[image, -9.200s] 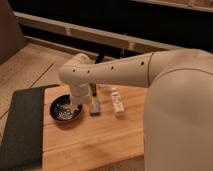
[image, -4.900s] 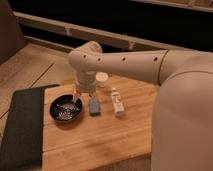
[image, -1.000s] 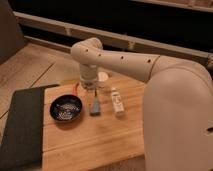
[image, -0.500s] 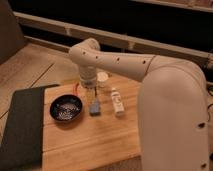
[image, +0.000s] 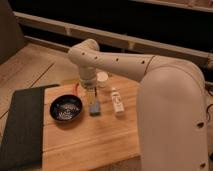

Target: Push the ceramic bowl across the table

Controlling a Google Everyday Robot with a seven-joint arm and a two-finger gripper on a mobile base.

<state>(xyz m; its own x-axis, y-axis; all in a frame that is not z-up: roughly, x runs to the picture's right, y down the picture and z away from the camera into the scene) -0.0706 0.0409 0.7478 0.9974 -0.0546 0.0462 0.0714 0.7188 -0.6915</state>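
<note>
The single camera looks steeply down from close behind the white arm (image: pixel 170 105), which fills the right of the frame. The table (image: pixel 90 145) lies lower centre, and the gripper (image: pixel 91 97) hangs centre-left beside the ceramic bowl (image: pixel 66 109).

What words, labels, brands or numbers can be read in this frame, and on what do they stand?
No text can be read anywhere.
On the small white bottle, any label is too blurred to read.
The ceramic bowl, white cup, blue object and dark grey mat show no marking.
The robot arm shows dark dots and no lettering.
The claw, hanging over the table between bowl and bottle, shows no print.
</note>
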